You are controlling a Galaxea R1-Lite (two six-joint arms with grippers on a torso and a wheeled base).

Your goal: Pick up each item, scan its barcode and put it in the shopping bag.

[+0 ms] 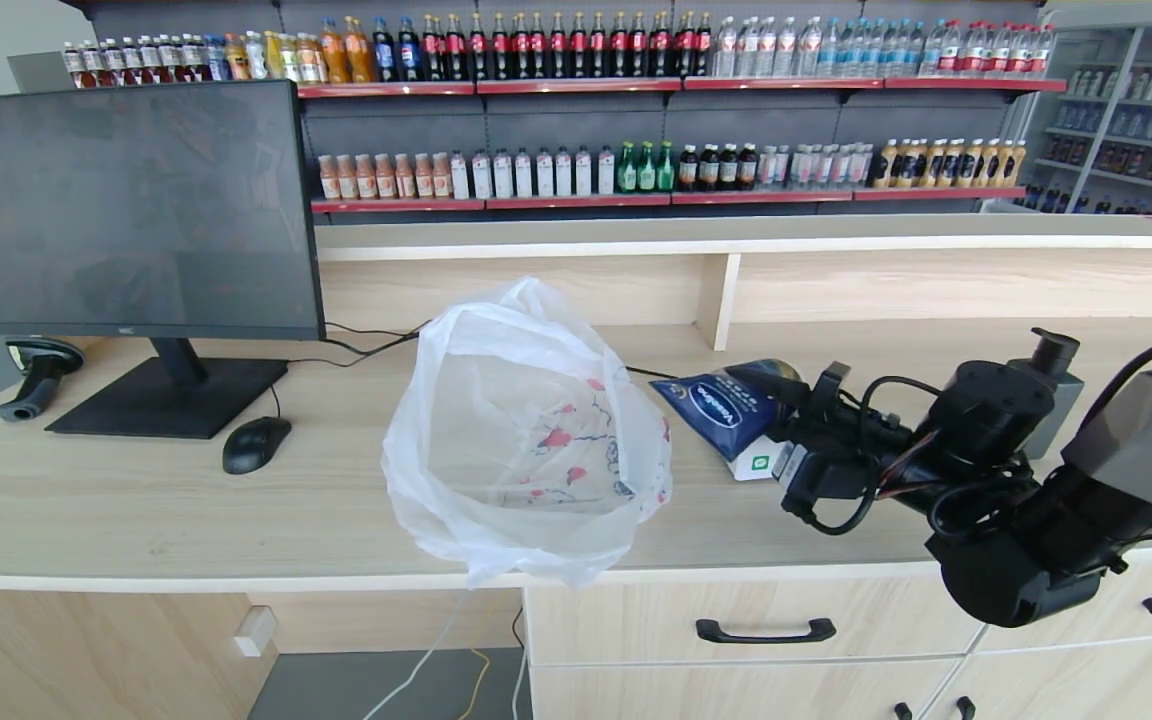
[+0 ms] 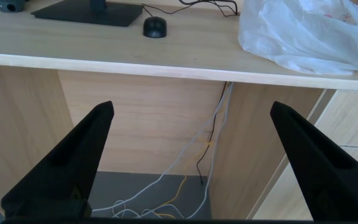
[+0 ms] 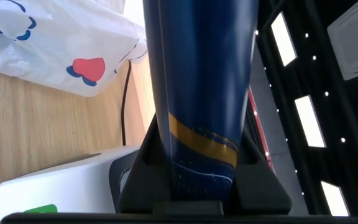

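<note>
A dark blue tube (image 1: 726, 410) with a gold band (image 3: 201, 93) is held by my right gripper (image 1: 804, 400), which is shut on it (image 3: 197, 186) well above the counter, right of the shopping bag. The white plastic shopping bag (image 1: 526, 440) with red and blue prints stands open near the counter's front edge (image 2: 309, 34) (image 3: 48, 43). A small white box with a green mark (image 1: 761, 462) lies on the counter under the tube (image 3: 42, 193). My left gripper (image 2: 191, 109) is open and holds nothing, in front of the counter's front edge.
A monitor (image 1: 126, 210) stands at the left with a black mouse (image 1: 256, 443) (image 2: 155, 28) before it. A handheld barcode scanner (image 1: 36, 375) rests at the far left. Cables hang under the counter (image 2: 210, 149). Drawers (image 1: 766, 630) sit below the right half. Drink shelves (image 1: 586, 85) fill the back.
</note>
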